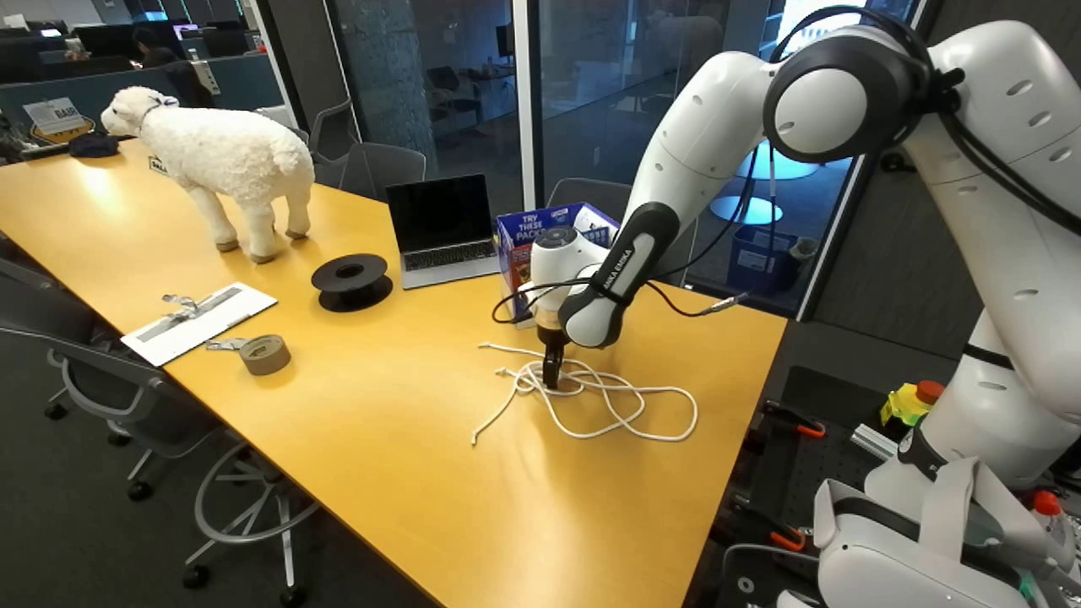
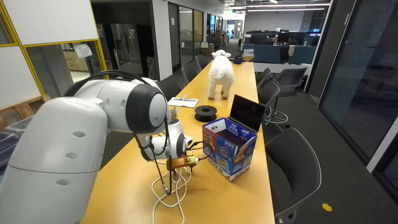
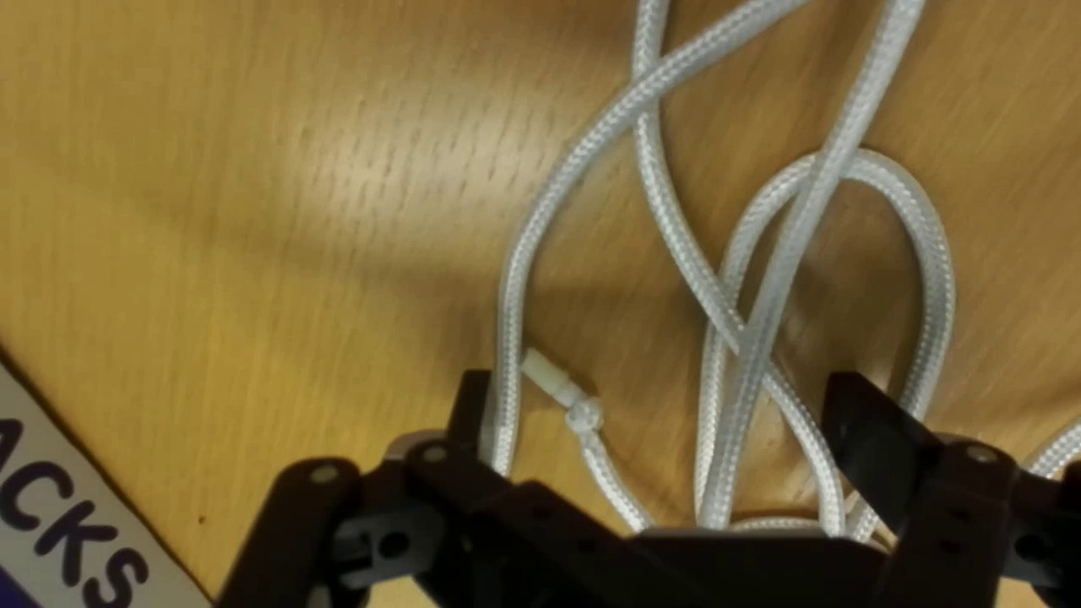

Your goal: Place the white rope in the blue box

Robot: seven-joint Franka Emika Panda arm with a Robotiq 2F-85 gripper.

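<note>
The white rope lies in loose, crossing loops on the table, and it also shows in the other views. The blue box is an open-topped printed carton, seen in both exterior views. A corner of its lettered side shows at the lower left of the wrist view. My gripper points down into the rope pile, low at the table. In the wrist view the gripper is open, with several rope strands and a knotted end between its fingers. The fingertips are mostly hidden in an exterior view.
A laptop stands open behind the box. A black spool, a tape roll, a clipboard and a plush sheep are farther along the table. A cable hangs from the arm near the box.
</note>
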